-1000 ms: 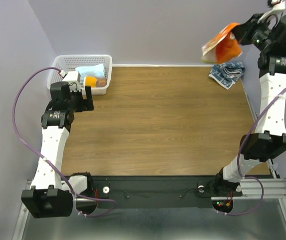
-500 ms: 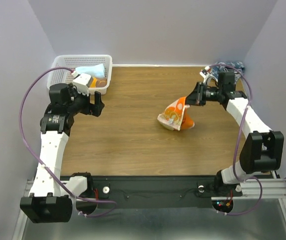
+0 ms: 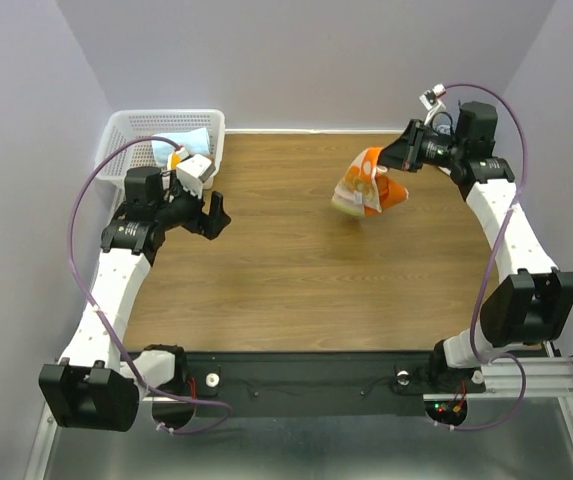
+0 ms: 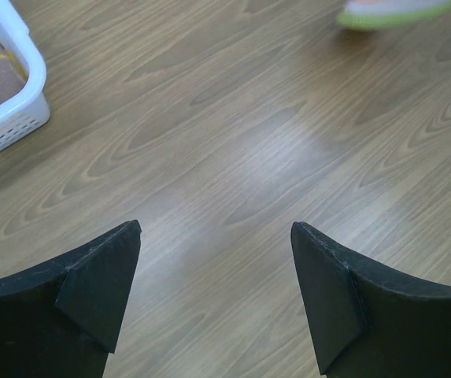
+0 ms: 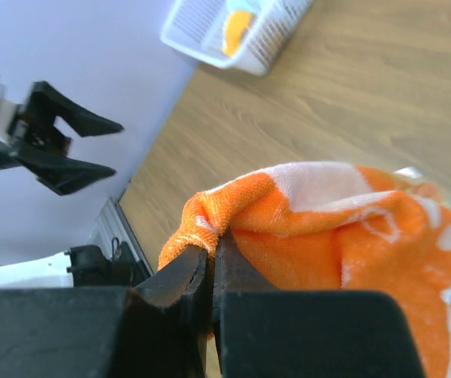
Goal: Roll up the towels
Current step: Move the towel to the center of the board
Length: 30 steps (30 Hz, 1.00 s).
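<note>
Your right end effector [image 5: 209, 264] is clamped on a fold of the towel [image 5: 327, 228]. Its fingers hide the pinched edge, and the wrist view cuts the cloth off at right. From above, the towel hangs bunched over the far right of the tabletop [image 3: 306, 270]; whether its low end touches is unclear. Your left end effector [image 4: 215, 252] has its jaws wide apart over bare wood near the basket [image 4: 28, 79], and its view catches only a blurred green towel edge. The right arm reaches up the right side with its wrist turned left. The left arm leans forward, pointing right.
</note>
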Each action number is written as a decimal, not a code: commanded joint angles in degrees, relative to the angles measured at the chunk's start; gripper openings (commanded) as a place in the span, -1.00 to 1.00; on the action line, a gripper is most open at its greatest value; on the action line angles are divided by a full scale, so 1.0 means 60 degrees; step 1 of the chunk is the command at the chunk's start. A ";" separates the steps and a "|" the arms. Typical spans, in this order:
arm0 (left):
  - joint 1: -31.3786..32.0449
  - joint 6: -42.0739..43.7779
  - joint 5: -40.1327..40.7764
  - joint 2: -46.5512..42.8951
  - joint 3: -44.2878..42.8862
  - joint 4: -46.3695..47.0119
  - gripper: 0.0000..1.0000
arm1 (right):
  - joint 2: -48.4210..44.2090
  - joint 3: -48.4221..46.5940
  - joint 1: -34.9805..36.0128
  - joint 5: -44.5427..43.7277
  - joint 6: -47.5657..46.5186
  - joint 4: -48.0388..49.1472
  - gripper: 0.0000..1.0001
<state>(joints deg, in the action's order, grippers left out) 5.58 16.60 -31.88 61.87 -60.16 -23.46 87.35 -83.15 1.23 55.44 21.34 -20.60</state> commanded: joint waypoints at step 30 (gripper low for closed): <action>0.1983 0.1364 -0.0180 0.1949 -0.0271 0.0234 0.52 | -0.0511 0.3182 -0.0059 -0.4537 -0.5942 -0.1601 0.74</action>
<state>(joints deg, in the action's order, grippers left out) 14.15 22.57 -32.73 71.81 -62.61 -21.28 85.10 -59.33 0.47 34.02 2.57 -23.27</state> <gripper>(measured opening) 0.779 0.907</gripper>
